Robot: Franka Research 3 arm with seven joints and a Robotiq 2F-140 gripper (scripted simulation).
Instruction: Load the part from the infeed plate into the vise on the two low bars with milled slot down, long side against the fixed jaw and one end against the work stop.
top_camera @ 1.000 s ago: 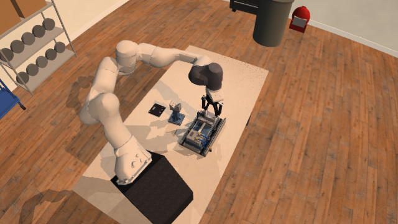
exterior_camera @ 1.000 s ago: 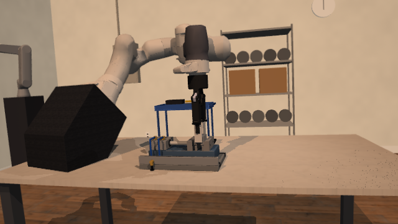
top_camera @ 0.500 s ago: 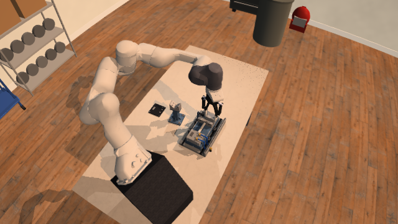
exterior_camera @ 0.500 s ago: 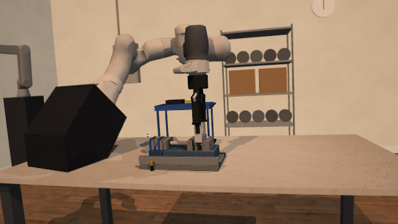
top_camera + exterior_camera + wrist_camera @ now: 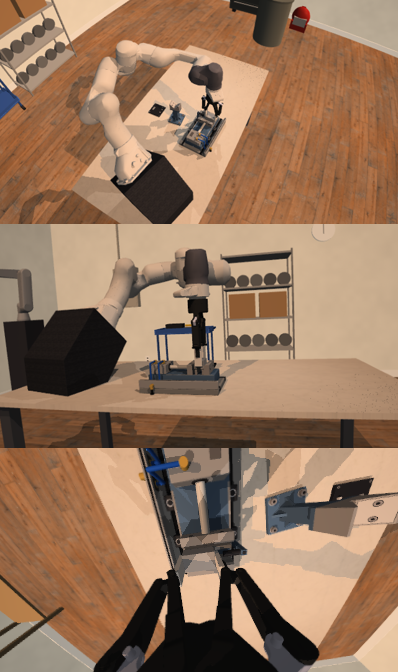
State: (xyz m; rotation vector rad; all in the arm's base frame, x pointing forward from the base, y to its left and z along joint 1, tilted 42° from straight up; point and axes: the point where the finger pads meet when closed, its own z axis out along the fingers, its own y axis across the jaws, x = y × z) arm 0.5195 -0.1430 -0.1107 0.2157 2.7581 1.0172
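Observation:
The vise (image 5: 199, 127) (image 5: 186, 377) stands open. Its rod-side jaw (image 5: 190, 368) (image 5: 207, 540) is apart from the fixed jaw (image 5: 209, 368) at the outer end. My gripper (image 5: 211, 113) (image 5: 198, 354) (image 5: 199, 558) points down over the gap and is shut on the part. The pale part (image 5: 203, 363) (image 5: 199, 562) is between the jaws, its top a little above them in the exterior view. Whether it touches the bars, the fixed jaw or the work stop is hidden, and so is its slot. The V-block (image 5: 175, 106) (image 5: 332, 518) on its stand holds nothing. The black infeed plate (image 5: 157, 109) (image 5: 352, 489) is bare.
The air cylinder (image 5: 194, 139) with blue hoses is at the vise's end nearer the robot base. The V-block's blue foot (image 5: 176, 121) (image 5: 285, 510) is beside the vise, the infeed plate beyond it. A big black block (image 5: 158, 190) (image 5: 78, 351) stands beside the arm's base.

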